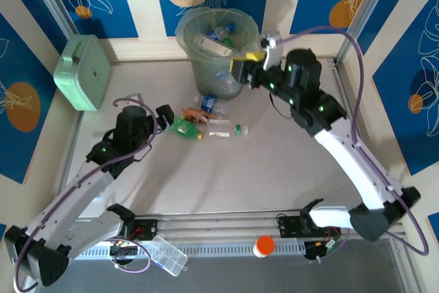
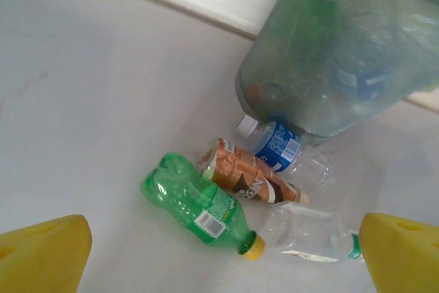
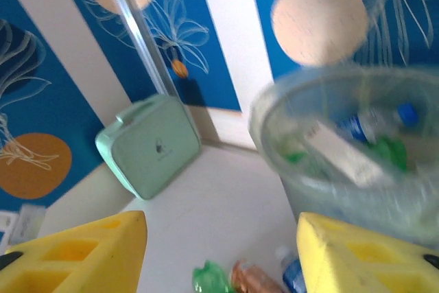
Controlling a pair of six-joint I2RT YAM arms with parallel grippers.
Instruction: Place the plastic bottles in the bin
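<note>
Bin (image 1: 194, 51): placed at the table's far edge, several bottles (image 1: 212, 43) already lodged inside. Four more are left lying beside its base. Left gripper (image 2: 223, 262) and right gripper (image 3: 223, 255): the left spread wide, the right part open, nothing held. Task judged mostly done.

Pale table (image 1: 226, 176): bin (image 1: 195, 73) far edge, four bottles (image 1: 184, 127) lying beside, mint box (image 1: 84, 73) left.

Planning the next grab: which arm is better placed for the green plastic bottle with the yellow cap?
Left. The left gripper, open, hovers beside the green bottle; the right gripper, also open, is up at the rim of the translucent round bin, farther away.
</note>
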